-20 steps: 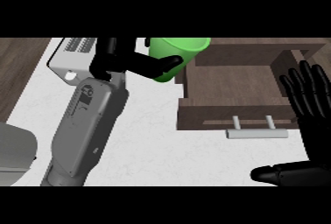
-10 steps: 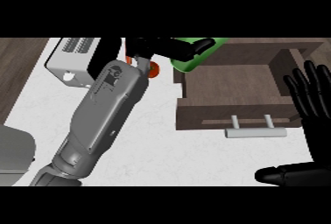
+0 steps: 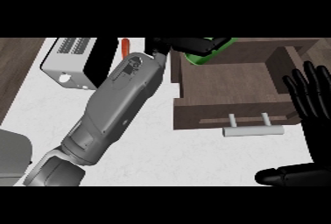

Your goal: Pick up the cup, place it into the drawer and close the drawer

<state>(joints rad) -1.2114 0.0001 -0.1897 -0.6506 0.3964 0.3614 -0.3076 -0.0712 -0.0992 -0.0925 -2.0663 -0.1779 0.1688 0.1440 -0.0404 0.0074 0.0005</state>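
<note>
Fingers of the left hand wrap around the green cup, holding it over the open drawer below them, so it can go inside. The right hand rests open, fingers straight.

you have one view only, from the robot's head, looking steeply down on the white counter. it sits close: the left forearm fills the middle, rising from the lower edge. the open drawer lies upper right, a toaster upper left. the right hand is cut by the right edge. no second view shares this scene.
</note>
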